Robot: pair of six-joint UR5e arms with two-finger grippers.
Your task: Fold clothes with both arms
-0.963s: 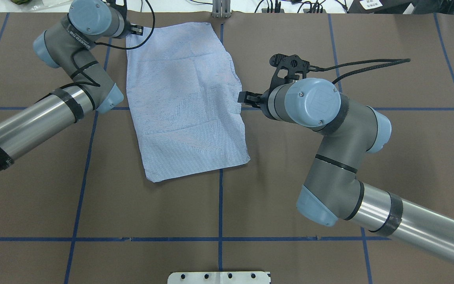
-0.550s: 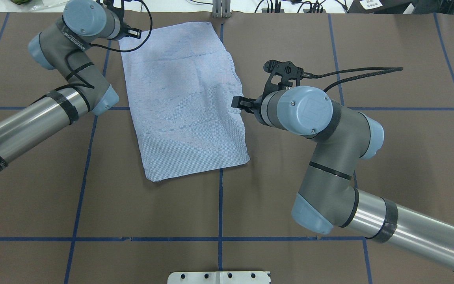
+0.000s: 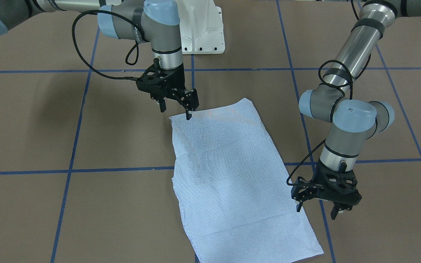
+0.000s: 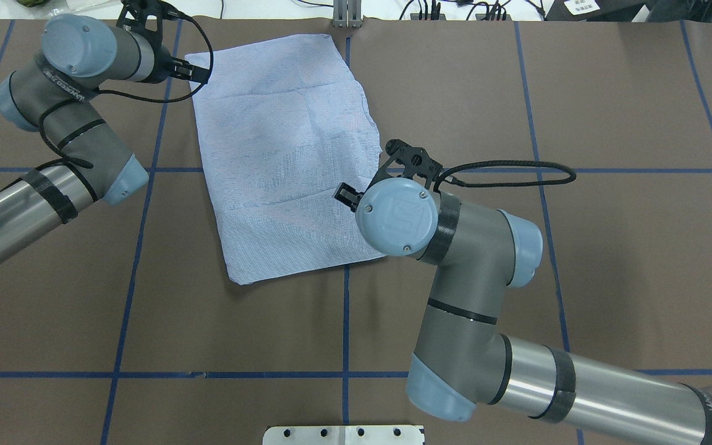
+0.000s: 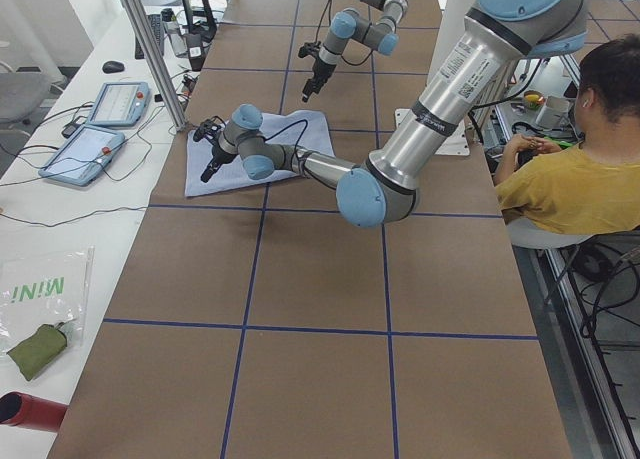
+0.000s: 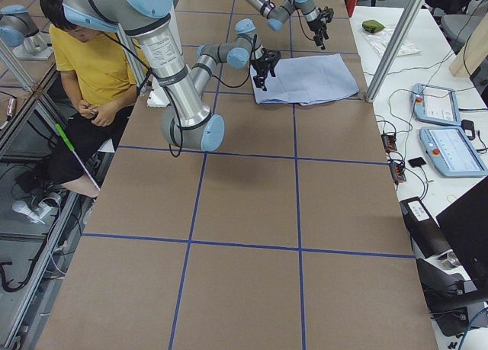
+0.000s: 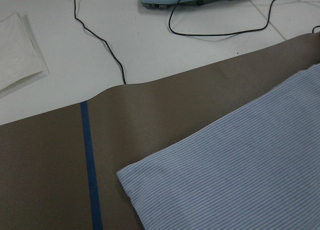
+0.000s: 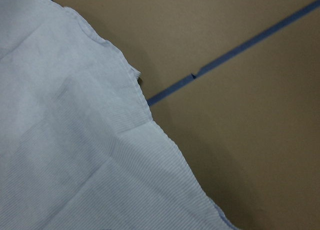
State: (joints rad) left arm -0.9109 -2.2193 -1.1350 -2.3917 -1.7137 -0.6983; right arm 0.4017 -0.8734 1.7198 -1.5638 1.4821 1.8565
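Two end effectors stand with jaws apart, holding nothing: the right end effector [image 3: 175, 113] over a robot-side corner of the folded shirt [image 3: 232, 182], the left end effector [image 3: 316, 213] beside its far edge. The shirt lies flat on the tabletop [image 3: 86, 212]; the front view crops one far corner.

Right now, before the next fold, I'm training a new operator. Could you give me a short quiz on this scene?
1. True or false: the left gripper is shut on the shirt.
2. Which part of the shirt does the right gripper hang over? A: a corner near the robot's base; B: its middle; C: its far edge.
3. Fill in: the tape lines on the table are ____.
Key: 1 false, its jaws stand open; 2 A; 3 blue.
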